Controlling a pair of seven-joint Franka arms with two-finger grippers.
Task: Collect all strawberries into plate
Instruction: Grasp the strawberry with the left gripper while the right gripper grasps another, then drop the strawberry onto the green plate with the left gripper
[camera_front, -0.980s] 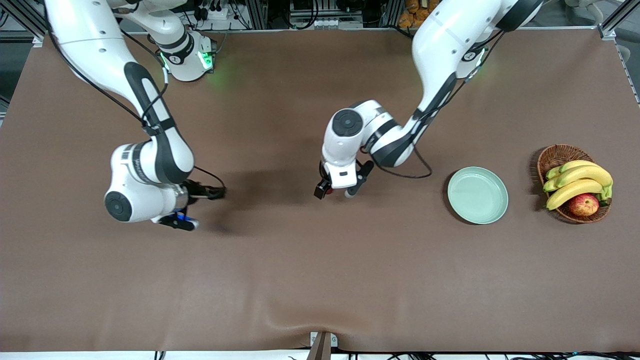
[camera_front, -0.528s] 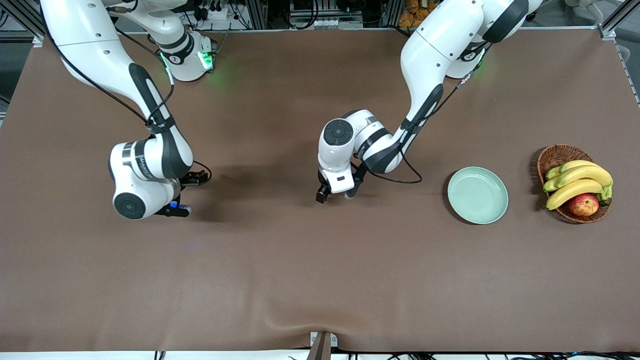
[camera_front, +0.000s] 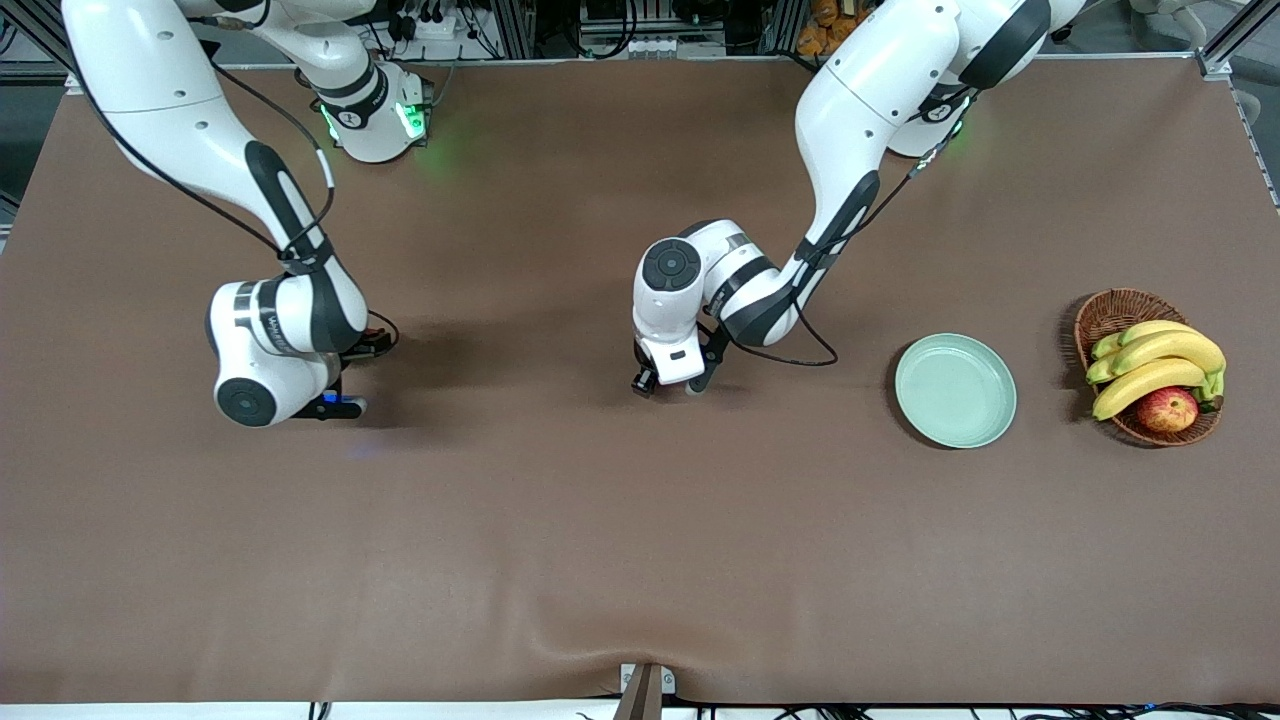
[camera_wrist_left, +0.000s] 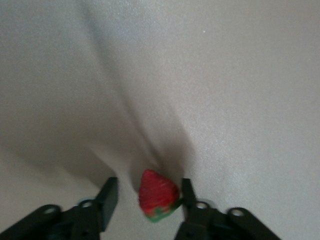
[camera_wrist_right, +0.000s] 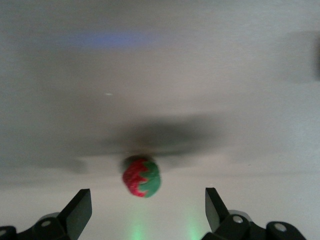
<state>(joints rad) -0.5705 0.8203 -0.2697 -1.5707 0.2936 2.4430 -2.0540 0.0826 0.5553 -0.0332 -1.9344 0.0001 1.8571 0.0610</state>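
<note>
In the left wrist view one dark-red strawberry (camera_wrist_left: 158, 195) lies on the brown table between the fingers of my left gripper (camera_wrist_left: 147, 200). One finger (camera_wrist_left: 187, 192) touches it and the other stands a little apart, so the gripper is open. In the right wrist view a second strawberry (camera_wrist_right: 142, 177) lies on the table just ahead of my wide-open right gripper (camera_wrist_right: 147, 207). In the front view both berries are hidden under the left gripper (camera_front: 668, 386) and the right gripper (camera_front: 358, 376). The third strawberry is out of view. The mint-green plate (camera_front: 955, 390) holds nothing and sits toward the left arm's end.
A brown wicker basket (camera_front: 1110, 310) with bananas (camera_front: 1155, 362) and an apple (camera_front: 1166, 409) stands beside the plate, nearer the left arm's end of the table. A brown cloth covers the table.
Both grippers have come down closer to the table. The right hand has shifted toward the right arm's end. The left gripper's fingers have narrowed around its strawberry.
</note>
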